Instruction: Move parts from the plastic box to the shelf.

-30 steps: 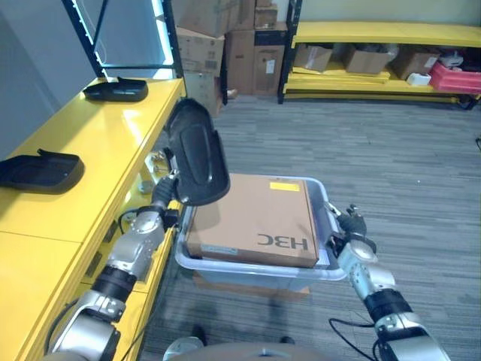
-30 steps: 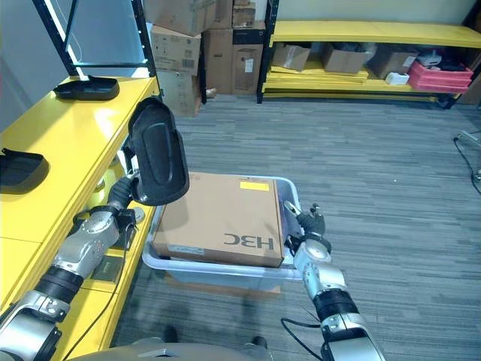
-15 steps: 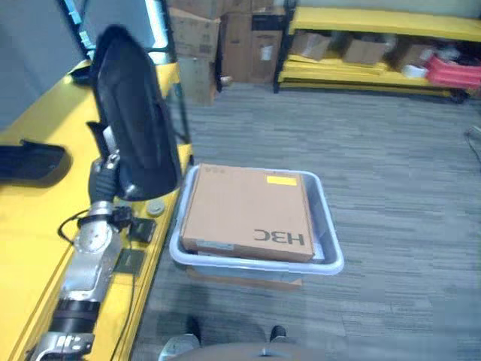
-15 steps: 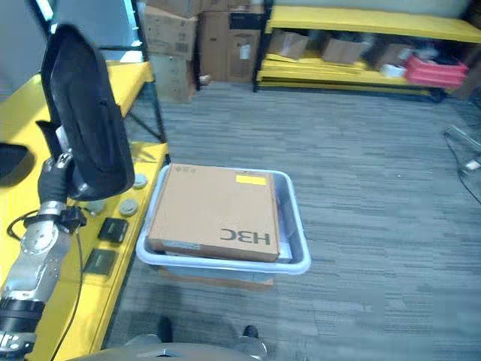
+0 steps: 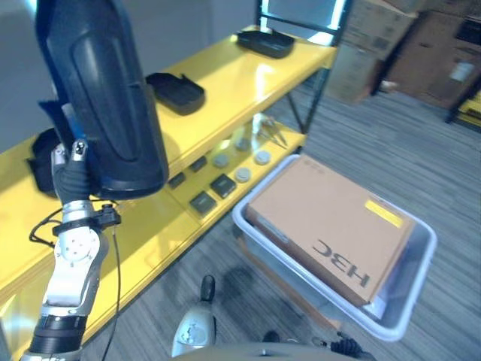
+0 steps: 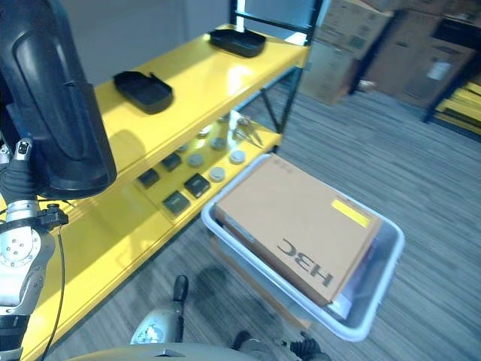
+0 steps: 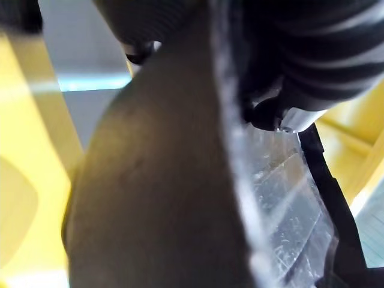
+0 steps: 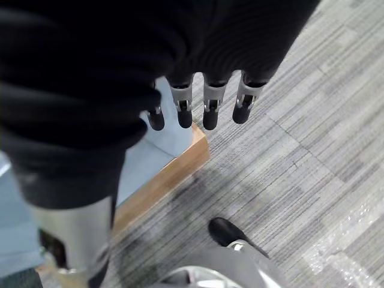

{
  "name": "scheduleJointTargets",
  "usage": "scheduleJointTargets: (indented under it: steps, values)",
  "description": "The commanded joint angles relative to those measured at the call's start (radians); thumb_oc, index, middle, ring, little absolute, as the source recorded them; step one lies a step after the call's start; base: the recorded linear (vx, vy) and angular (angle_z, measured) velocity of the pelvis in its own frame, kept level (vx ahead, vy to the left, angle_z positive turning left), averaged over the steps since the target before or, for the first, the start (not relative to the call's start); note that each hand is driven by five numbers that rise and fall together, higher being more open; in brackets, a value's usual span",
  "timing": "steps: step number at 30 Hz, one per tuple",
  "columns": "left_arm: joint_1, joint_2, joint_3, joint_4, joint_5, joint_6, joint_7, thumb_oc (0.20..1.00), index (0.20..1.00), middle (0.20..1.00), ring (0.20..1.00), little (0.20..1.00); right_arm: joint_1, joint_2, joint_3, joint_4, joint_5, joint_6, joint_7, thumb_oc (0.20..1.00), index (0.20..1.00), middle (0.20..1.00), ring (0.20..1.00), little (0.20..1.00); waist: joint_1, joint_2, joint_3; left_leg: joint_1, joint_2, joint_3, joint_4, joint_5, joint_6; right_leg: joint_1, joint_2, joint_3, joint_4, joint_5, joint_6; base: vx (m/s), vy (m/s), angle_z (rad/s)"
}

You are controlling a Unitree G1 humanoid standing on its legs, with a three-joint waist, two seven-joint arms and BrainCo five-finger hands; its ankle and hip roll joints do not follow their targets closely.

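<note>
Part (image 5: 101, 98) is held upright in the left hand (image 5: 75, 177), fingers curled at its lower end, long axis vertical, above the shelf (image 5: 225, 83). Right hand (image 8: 198, 102) hangs slack, empty, over floor.

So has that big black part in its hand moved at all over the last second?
Yes. The left hand has carried the black part from above the plastic box across to the yellow shelf.

part (image 5: 105, 98) black, glossy | shelf (image 5: 225, 83) yellow | plastic box (image 5: 409, 301) pale grey-blue | carton (image 5: 331, 226) brown
</note>
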Motion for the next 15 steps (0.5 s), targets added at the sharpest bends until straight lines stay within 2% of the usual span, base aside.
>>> scheduleJointTargets:
  steps: [1, 2, 3, 5, 6, 8, 11, 12, 13, 14, 15]
  values:
    - [-0.041, 0.030, 0.087, -0.028, 0.086, -0.041, 0.096, 0.200, 0.200, 0.200, 0.200, 0.200, -0.026, 0.017, 0.011, -0.012, -0.077, 0.010, 0.049, 1.000, 1.000, 1.000, 1.000, 1.000, -0.032, -0.054, 0.013, -0.009, 0.011, 0.008, 0.007, 0.210, -0.057, -0.010, -0.005, 0.055, -0.100, 0.081, 0.111, -0.04, 0.066, 0.81]
    - [-0.032, 0.025, 0.094, -0.024, 0.087, -0.032, 0.104, 0.200, 0.200, 0.200, 0.200, 0.200, -0.029, 0.016, 0.019, -0.010, -0.085, 0.013, 0.053, 1.000, 1.000, 1.000, 1.000, 1.000, -0.032, -0.057, 0.010, 0.005, 0.011, 0.014, 0.015, 0.182, -0.067, -0.001, -0.012, 0.053, -0.104, 0.068, 0.117, -0.02, 0.070, 0.82]
    - [-0.028, 0.022, 0.099, -0.022, 0.090, -0.024, 0.109, 0.200, 0.200, 0.200, 0.200, 0.200, -0.031, 0.016, 0.027, -0.009, -0.096, 0.020, 0.062, 1.000, 1.000, 1.000, 1.000, 1.000, -0.032, -0.057, 0.010, 0.010, 0.016, 0.035, 0.019, 0.178, -0.068, -0.001, -0.017, 0.040, -0.104, 0.068, 0.116, 0.00, 0.092, 0.94]
    - [-0.021, 0.021, 0.113, -0.018, 0.094, -0.006, 0.117, 0.200, 0.200, 0.200, 0.200, 0.200, -0.033, 0.019, 0.044, -0.009, -0.120, 0.035, 0.067, 1.000, 1.000, 1.000, 1.000, 1.000, -0.039, -0.053, 0.006, 0.021, 0.032, 0.092, 0.027, 0.182, -0.073, 0.007, -0.026, -0.002, -0.102, 0.062, 0.114, -0.03, 0.111, 0.93]
    - [-0.019, 0.016, 0.116, -0.015, 0.091, -0.010, 0.090, 0.200, 0.200, 0.200, 0.200, 0.200, -0.040, 0.026, 0.055, -0.002, -0.103, 0.050, 0.056, 1.000, 1.000, 1.000, 1.000, 1.000, -0.039, -0.051, 0.002, 0.037, 0.039, 0.146, 0.017, 0.182, -0.072, 0.014, -0.036, -0.040, -0.098, 0.063, 0.116, 0.00, 0.130, 1.27]
    - [-0.015, 0.019, 0.109, -0.014, 0.087, -0.002, 0.079, 0.200, 0.200, 0.200, 0.200, 0.200, -0.053, 0.029, 0.068, 0.003, -0.107, 0.069, 0.063, 1.000, 1.000, 1.000, 1.000, 1.000, -0.036, -0.045, -0.004, 0.057, 0.039, 0.191, -0.012, 0.192, -0.071, 0.024, -0.043, -0.073, -0.088, 0.060, 0.119, 0.04, 0.156, 1.17]
    - [-0.002, 0.023, 0.106, -0.009, 0.099, 0.008, 0.082, 0.200, 0.200, 0.200, 0.200, 0.200, -0.075, 0.029, 0.084, 0.009, -0.125, 0.091, 0.080, 1.000, 1.000, 1.000, 1.000, 1.000, -0.017, -0.040, -0.008, 0.066, 0.023, 0.188, -0.034, 0.198, -0.065, 0.039, -0.048, -0.085, -0.067, 0.043, 0.115, 0.11, 0.191, 1.30]
    - [0.019, 0.028, 0.116, -0.008, 0.094, 0.015, 0.071, 0.200, 0.200, 0.200, 0.200, 0.200, -0.092, 0.028, 0.095, 0.013, -0.147, 0.099, 0.095, 1.000, 1.000, 1.000, 1.000, 1.000, 0.007, -0.040, -0.012, 0.073, -0.005, 0.151, -0.040, 0.183, -0.052, 0.048, -0.053, -0.078, -0.056, 0.030, 0.115, 0.16, 0.233, 1.23]
    - [0.027, 0.030, 0.120, -0.006, 0.092, 0.015, 0.067, 0.200, 0.200, 0.200, 0.200, 0.200, -0.097, 0.027, 0.097, 0.012, -0.151, 0.102, 0.101, 1.000, 1.000, 1.000, 1.000, 1.000, 0.015, -0.040, -0.013, 0.076, -0.014, 0.140, -0.041, 0.178, -0.047, 0.052, -0.055, -0.075, -0.054, 0.027, 0.115, 0.28, 0.346, 0.88]
    - [0.064, 0.030, 0.144, -0.005, 0.084, 0.016, 0.046, 0.200, 0.200, 0.200, 0.200, 0.200, -0.110, 0.025, 0.107, 0.003, -0.155, 0.113, 0.114, 1.000, 1.000, 1.000, 1.000, 1.000, 0.043, -0.045, -0.021, 0.091, -0.051, 0.106, -0.040, 0.145, -0.025, 0.065, -0.069, -0.072, -0.041, 0.013, 0.120, 0.21, 0.235, 0.23]
    - [0.067, 0.030, 0.146, -0.005, 0.082, 0.015, 0.043, 0.200, 0.200, 0.200, 0.200, 0.200, -0.110, 0.026, 0.109, 0.001, -0.152, 0.115, 0.112, 1.000, 1.000, 1.000, 1.000, 1.000, 0.044, -0.046, -0.022, 0.093, -0.054, 0.104, -0.039, 0.141, -0.022, 0.066, -0.072, -0.072, -0.038, 0.012, 0.121, 0.21, 0.233, 0.08]
